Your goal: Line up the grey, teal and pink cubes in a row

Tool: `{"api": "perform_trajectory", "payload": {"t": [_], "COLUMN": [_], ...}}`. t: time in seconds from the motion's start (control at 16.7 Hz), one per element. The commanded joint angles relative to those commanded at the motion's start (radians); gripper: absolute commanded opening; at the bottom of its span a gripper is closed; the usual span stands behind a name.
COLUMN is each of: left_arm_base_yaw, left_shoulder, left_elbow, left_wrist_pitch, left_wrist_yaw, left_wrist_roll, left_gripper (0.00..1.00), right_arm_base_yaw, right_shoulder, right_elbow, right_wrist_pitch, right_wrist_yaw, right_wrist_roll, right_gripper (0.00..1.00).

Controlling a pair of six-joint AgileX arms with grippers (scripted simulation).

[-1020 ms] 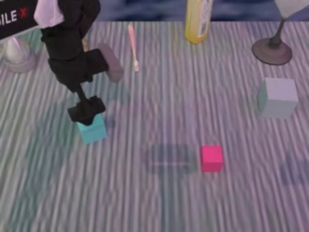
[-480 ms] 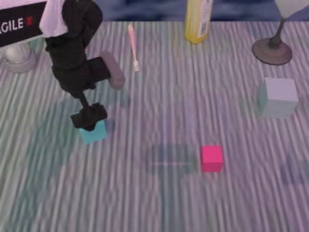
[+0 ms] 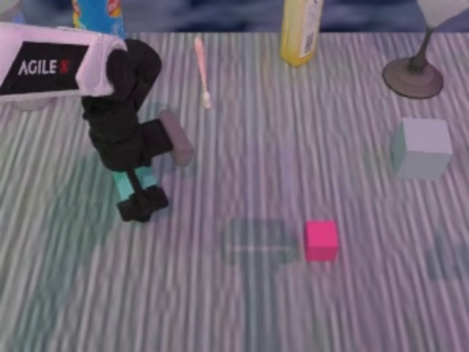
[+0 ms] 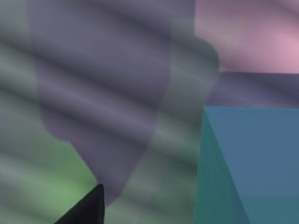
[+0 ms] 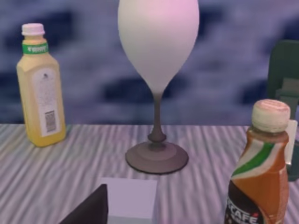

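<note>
Teal cube (image 3: 143, 178): near the table's left edge, mostly hidden under the left gripper (image 3: 141, 204); in the wrist view it sat beside one finger, and whether the jaws had clenched on it could not be told. Pink cube (image 3: 322, 240): mid-table, toward the near edge. Grey cube (image 3: 421, 148): near the right edge, in front of a wine glass (image 3: 414, 67). Right gripper (image 5: 88, 210): well back from the grey cube, jaw state not visible. Advice: centre the jaws on opposite teal faces and carry it level toward the pink cube.
</note>
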Motion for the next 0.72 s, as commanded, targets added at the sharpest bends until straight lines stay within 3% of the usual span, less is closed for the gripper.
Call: {"api": "perform_trajectory", "payload": {"t": [0.12, 0.72], "left_arm_base_yaw": [0.0, 0.0], "left_shoulder": [0.0, 0.0], "left_elbow": [0.0, 0.0], "left_wrist_pitch": [0.0, 0.0], "left_wrist_yaw": [0.0, 0.0], "left_wrist_roll": [0.0, 0.0], "left_gripper": [1.0, 0.25], "right_arm_base_yaw": [0.0, 0.0], "right_shoulder": [0.0, 0.0], "right_elbow": [0.0, 0.0], "right_wrist_pitch": [0.0, 0.0], "right_wrist_yaw": [0.0, 0.0], "right_wrist_roll": [0.0, 0.0], "right_gripper": [1.0, 1.0]}}
